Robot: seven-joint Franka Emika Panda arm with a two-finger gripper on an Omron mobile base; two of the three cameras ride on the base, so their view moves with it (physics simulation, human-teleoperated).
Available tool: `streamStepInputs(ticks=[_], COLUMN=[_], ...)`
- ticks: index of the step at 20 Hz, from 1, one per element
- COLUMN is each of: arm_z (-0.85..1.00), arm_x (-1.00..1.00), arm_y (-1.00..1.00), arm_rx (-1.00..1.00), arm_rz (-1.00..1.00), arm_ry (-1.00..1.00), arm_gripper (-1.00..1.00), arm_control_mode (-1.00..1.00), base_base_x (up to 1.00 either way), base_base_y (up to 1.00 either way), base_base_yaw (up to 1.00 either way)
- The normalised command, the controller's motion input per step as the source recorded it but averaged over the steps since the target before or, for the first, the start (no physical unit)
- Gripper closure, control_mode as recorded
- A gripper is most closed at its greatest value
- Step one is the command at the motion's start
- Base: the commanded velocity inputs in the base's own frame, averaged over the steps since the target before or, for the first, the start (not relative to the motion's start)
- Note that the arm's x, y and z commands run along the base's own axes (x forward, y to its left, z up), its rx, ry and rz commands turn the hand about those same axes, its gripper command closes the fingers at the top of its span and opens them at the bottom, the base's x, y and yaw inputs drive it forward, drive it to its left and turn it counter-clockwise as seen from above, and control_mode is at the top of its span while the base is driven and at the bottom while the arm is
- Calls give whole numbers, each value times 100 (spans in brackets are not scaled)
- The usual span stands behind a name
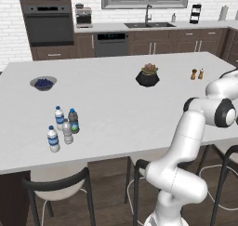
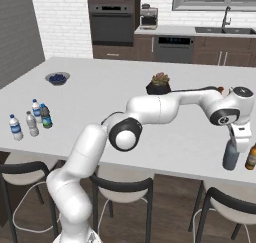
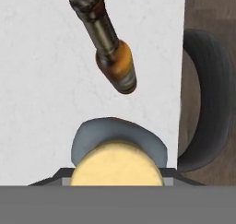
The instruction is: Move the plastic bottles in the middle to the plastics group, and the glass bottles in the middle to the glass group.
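I can't read any text from here: the blue labels on the water bottles near the counter's left edge are just blurs.

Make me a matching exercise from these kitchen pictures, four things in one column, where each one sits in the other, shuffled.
Things:
1. grey translucent glass bottle
2. brown amber bottle
3. bowl of blueberries
4. dark faceted pot with a succulent

Places:
A. mid-counter, toward the far side
B. under the gripper, near the counter's front edge
C. far left of the white counter
D. standing just beside the grey bottle

Pairs: 1-B, 2-D, 3-C, 4-A
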Motion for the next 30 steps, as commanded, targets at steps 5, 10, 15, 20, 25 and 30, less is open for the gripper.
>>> streamStepInputs(ticks=[5,10,15,20,25,30], arm_z=[1,0,0,0,0,0], arm_x=[8,0,0,0,0,0], arm_y=[0,0,0,0,0,0], arm_rx=[0,0,0,0,0,0], arm_rz=[0,0,0,0,0,0], arm_ry=[0,0,0,0,0,0], arm_gripper=[100,100,-100,-100,-100,-100], arm_control_mode=[-100,-100,-100,-100,-100,-100], base_base_x=[0,0,0,0,0,0], base_base_y=[0,0,0,0,0,0], base_base_yaw=[0,0,0,0,0,0])
